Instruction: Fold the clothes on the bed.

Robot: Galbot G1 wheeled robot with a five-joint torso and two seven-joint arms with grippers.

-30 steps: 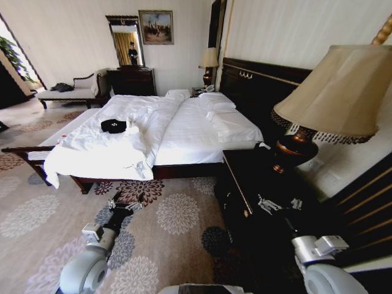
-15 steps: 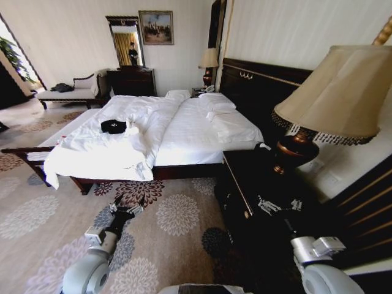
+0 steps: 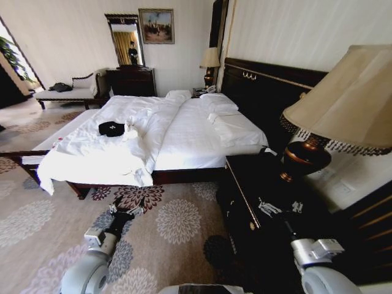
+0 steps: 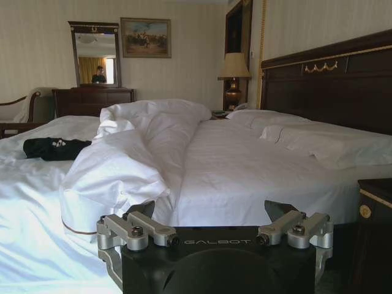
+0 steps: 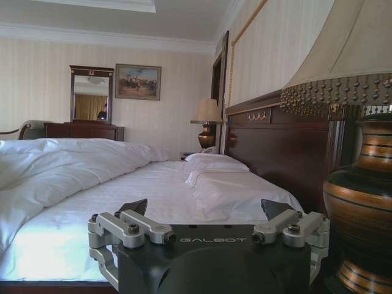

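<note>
**Still off the bed, both grippers empty**

Here we stand on the floral carpet (image 3: 177,214) near a corner of the large double bed with its white duvet and dark wood frame (image 3: 184,131), which runs from the left centre of the head view up to the tall dark headboard (image 3: 263,92) at right centre. Our black short-sleeved T-shirt of soft cloth (image 3: 112,128) lies bunched in a small heap on the duvet, left of centre in the head view, beside a rumpled ridge of bedding. In the left wrist view the T-shirt (image 4: 56,147) sits at the left edge, its long axis lying roughly level across the picture; we cannot tell which way its collar points.

Our left gripper (image 3: 127,207) hangs low over the carpet, lower left of the head view, fingers spread with nothing between them. Our right gripper (image 3: 278,208) hangs lower right, over the dark wooden nightstand (image 3: 245,184), likewise spread and empty.

A brown table lamp with a fringed beige shade (image 3: 343,110) fills the right side. At upper left stand a dark dresser (image 3: 130,79) with a framed mirror (image 3: 124,40), a gilt-framed painting (image 3: 155,26) and a pale upholstered bench (image 3: 67,93).
</note>
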